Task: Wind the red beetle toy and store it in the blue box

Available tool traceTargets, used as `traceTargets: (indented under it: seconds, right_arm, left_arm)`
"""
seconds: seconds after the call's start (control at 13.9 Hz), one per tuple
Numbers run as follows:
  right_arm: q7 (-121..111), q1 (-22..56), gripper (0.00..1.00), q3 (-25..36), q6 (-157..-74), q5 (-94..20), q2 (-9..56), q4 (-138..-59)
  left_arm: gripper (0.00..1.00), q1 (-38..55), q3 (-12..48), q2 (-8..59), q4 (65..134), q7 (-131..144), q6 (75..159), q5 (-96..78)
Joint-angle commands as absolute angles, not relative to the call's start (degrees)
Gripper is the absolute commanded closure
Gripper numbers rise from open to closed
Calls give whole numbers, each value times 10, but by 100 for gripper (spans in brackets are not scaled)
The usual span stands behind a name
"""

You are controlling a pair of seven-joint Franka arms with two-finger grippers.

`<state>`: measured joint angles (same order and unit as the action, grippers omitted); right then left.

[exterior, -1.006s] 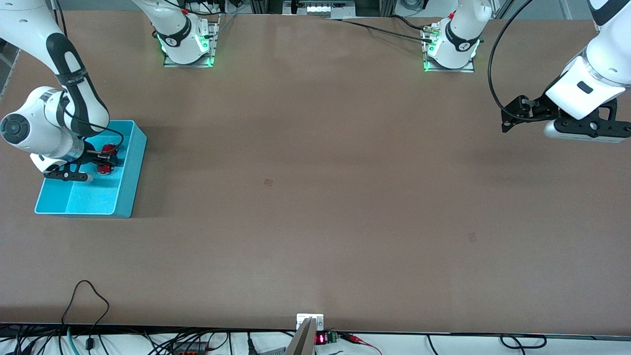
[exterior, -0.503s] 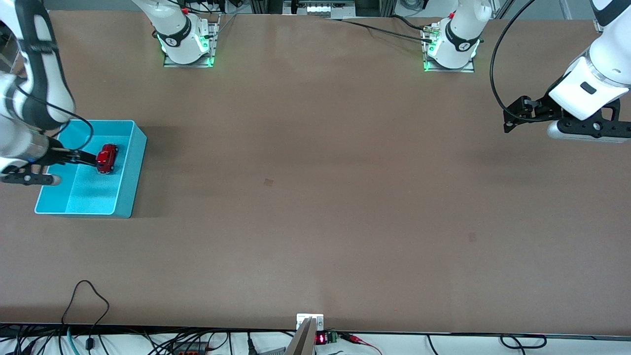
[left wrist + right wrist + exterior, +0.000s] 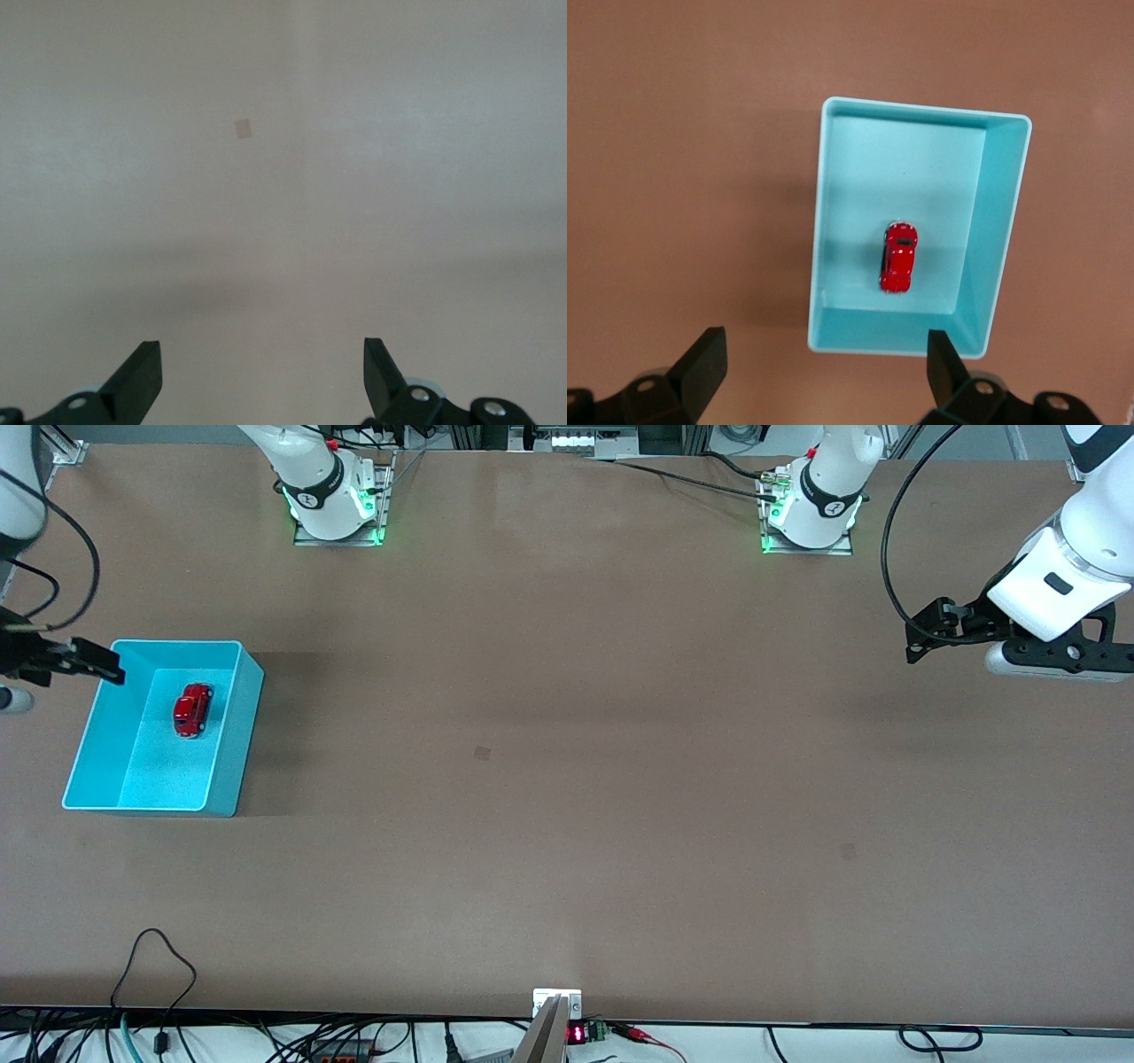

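The red beetle toy (image 3: 191,709) lies on the floor of the blue box (image 3: 237,735), near the wall closest to the robots' bases. Nothing touches it. My right gripper (image 3: 111,669) hangs open and empty in the air above the box's outer corner at the right arm's end of the table. In the right wrist view the toy (image 3: 899,257) shows in the box (image 3: 1001,221) well below the spread fingers (image 3: 704,359). My left gripper (image 3: 914,642) waits open over bare table at the left arm's end, its fingers (image 3: 142,372) wide apart with nothing between them.
Two small darker patches mark the brown table, one near the middle (image 3: 482,753) and one toward the left arm's end (image 3: 849,851). The arm bases (image 3: 337,505) (image 3: 811,514) stand along the table's edge farthest from the front camera. Cables (image 3: 155,957) run along the nearest edge.
My right gripper has opened, let go of the red beetle toy and pulled up and away from the box. The toy stays in the box. The left arm has barely moved.
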<state>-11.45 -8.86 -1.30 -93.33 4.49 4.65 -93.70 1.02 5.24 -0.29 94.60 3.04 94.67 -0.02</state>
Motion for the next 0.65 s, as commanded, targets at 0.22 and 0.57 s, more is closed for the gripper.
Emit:
traceTargets:
  seconds: [0.22,0.57]
  right_arm:
    - [-72,-52,0,-11,-860,38,35,-886]
    - [-73,-51,0,-11,-855,38,33,-885]
  left_arm:
    - [0,7,51,5,928,23,934,-9]
    - [0,7,51,5,927,23,934,-9]
